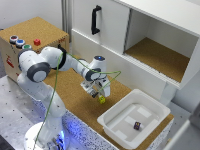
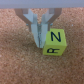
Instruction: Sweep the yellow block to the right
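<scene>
The yellow block is a tiny bright cube on the cork tabletop, close to the white tray. In the wrist view the yellow block shows black letters N and R. My gripper hangs low over the cork just on the exterior view's left of the cube. Seen from the wrist, the gripper is shut with nothing between its fingers, and the fingertips stand right against the cube's side.
A white tray stands on the exterior view's right of the cube and holds a small dark block. Behind are a white cabinet with a black handle and an open compartment. A cork box with buttons stands at the left.
</scene>
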`<state>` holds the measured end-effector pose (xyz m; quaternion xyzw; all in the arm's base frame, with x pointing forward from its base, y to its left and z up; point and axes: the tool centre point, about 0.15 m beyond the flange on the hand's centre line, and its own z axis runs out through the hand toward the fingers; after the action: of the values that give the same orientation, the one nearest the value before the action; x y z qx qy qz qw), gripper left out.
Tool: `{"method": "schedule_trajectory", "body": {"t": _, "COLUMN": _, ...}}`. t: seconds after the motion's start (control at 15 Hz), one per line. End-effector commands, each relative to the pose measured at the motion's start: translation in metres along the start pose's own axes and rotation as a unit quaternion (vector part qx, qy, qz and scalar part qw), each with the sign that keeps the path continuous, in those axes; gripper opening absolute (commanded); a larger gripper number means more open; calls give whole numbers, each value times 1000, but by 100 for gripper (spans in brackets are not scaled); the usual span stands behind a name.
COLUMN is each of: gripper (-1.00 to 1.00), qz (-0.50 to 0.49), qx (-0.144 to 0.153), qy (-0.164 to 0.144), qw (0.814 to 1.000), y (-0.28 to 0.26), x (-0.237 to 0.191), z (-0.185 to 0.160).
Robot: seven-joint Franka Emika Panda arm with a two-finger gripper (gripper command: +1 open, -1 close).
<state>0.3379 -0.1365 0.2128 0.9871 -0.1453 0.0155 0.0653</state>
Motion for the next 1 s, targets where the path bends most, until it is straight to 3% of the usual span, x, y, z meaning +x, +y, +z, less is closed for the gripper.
{"method": "schedule_trajectory", "body": {"t": 0.0, "gripper": -100, "qz": -15, "qx": -1, "qy": -9, "qw": 1000, "y": 28, "x": 19, "z": 22}}
{"method": "schedule_trajectory", "body": {"t": 0.47, "gripper": -100, "qz": 3, "qx": 25, "qy": 3, "qw": 1000, "y": 55, "x": 21, "z": 24}}
{"method": "schedule_trajectory", "body": {"t": 0.67, "gripper": -100, "qz": -23, "qx": 38, "qy": 12, "qw": 999, "y": 52, "x": 24, "z": 4}}
{"method": "schedule_trajectory", "body": {"t": 0.93, "gripper": -100, "qz": -63, "qx": 37, "qy": 1, "qw": 997, "y": 49, "x": 13, "z": -35}}
